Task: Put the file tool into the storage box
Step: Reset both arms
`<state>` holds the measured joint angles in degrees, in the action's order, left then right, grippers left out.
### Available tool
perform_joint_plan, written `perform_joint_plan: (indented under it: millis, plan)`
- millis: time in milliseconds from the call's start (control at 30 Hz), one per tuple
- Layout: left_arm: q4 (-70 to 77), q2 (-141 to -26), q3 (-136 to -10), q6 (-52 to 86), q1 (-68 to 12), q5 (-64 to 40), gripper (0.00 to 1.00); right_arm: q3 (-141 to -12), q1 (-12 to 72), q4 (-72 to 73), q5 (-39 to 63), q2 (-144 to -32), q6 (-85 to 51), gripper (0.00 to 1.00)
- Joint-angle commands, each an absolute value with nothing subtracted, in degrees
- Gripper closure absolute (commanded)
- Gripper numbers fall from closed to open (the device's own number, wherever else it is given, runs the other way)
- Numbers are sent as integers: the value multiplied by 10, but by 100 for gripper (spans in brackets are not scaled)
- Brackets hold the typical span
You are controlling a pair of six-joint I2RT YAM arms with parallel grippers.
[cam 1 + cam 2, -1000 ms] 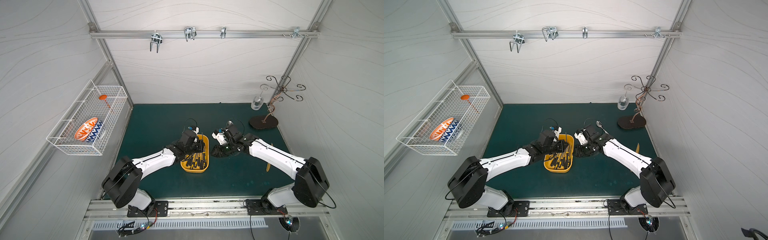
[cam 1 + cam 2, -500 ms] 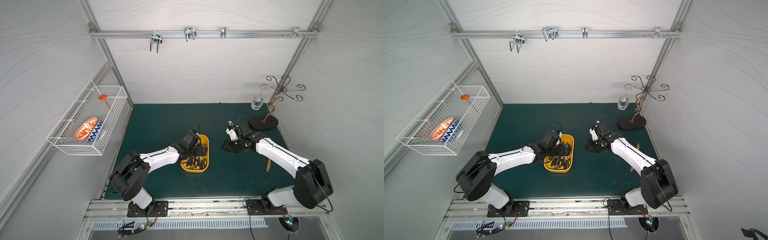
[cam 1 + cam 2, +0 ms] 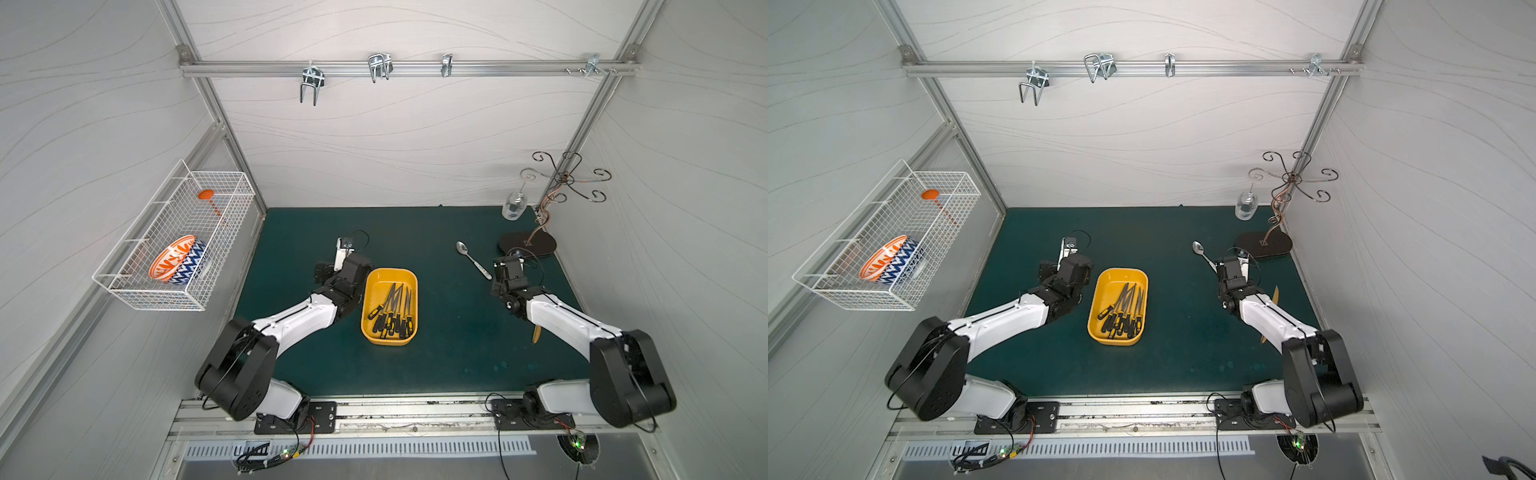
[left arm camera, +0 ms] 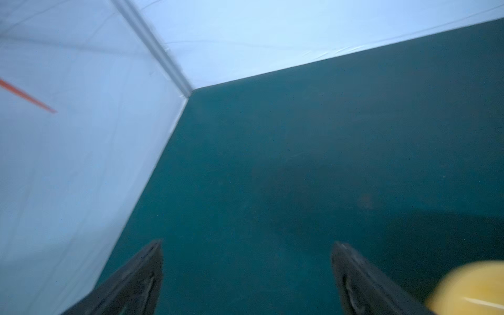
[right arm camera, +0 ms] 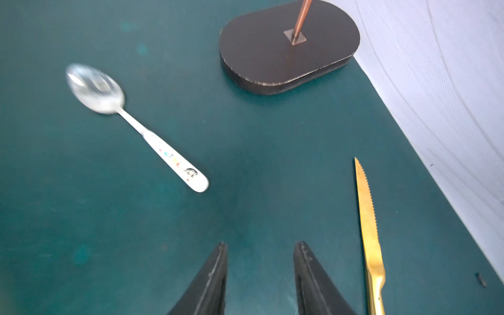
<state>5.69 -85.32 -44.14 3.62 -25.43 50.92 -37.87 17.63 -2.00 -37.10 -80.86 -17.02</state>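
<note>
Observed: file tools (image 3: pixel 392 311) all lie inside storage box (image 3: pixel 376 286), none outside it; left gripper (image 4: pixel 246 243) just beside box, jaws wide apart, empty; right gripper (image 5: pixel 260 242) well away, jaws partly apart, empty; task looks complete.

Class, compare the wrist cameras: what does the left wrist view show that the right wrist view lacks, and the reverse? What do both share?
Left wrist only: a blurred corner of the yellow storage box and an orange streak. Right wrist only: spoon, gold serrated knife, dark stand base. Shared: green mat, white wall, and an open, empty gripper each, left gripper and right gripper.
</note>
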Motion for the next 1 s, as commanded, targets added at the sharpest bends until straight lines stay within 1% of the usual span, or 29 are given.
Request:
perform_joint_plan:
  millis: [0, 33, 100, 167, 233, 267, 367, 400, 433, 467, 533, 567, 633, 700, 767, 833, 900, 967]
  plan:
    - [154, -875, -403, 27, -189, 555, 1, -384, 171, 129, -427, -872, -101, 56]
    - [196, -878, -382, 29, -172, 535, 1, -382, 171, 174, -427, -886, -72, 56]
    - [271, -882, -349, 29, -142, 489, 1, -376, 160, 243, -386, -903, -21, 57]
    - [321, -888, -339, 8, -124, 461, 1, -359, 139, 298, -360, -916, -19, 57]
    - [387, -901, -322, -11, -102, 406, 1, -343, 109, 303, -299, -904, -38, 57]
    - [376, -904, -321, 2, -90, 381, 1, -331, 101, 315, -267, -896, -41, 58]
    - [384, -891, -305, 27, -64, 343, 2, -252, 80, 438, -137, -881, -14, 58]
    - [402, -885, -290, 34, -57, 331, 1, -227, 74, 510, -91, -903, 5, 57]
    - [409, -876, -280, 39, -47, 300, 1, -223, 77, 533, -76, -907, 20, 33]
    - [425, -875, -269, 37, -37, 259, 1, -246, 78, 463, -61, -893, 20, 2]
    - [485, -886, -234, 36, -7, 152, 0, -257, 53, 464, -6, -908, 11, 1]
    - [539, -904, -227, 23, -4, 147, 0, -264, 47, 430, 5, -898, 7, 1]
    - [467, -885, -241, 38, 0, 137, 0, -261, 44, 450, 15, -906, 8, 1]
    - [506, -898, -235, 32, 1, 138, 0, -263, 42, 437, 15, -902, 7, 1]
    - [477, -887, -240, 36, 1, 136, 0, -263, 43, 434, 15, -900, 7, 1]
    - [500, -891, -234, 34, 1, 138, 0, -263, 43, 436, 15, -900, 7, 1]
    - [486, -887, -236, 34, 0, 138, 0, -263, 43, 437, 16, -900, 7, 1]
    - [506, -893, -231, 21, -19, 168, 0, -263, 43, 436, 16, -900, 7, 1]
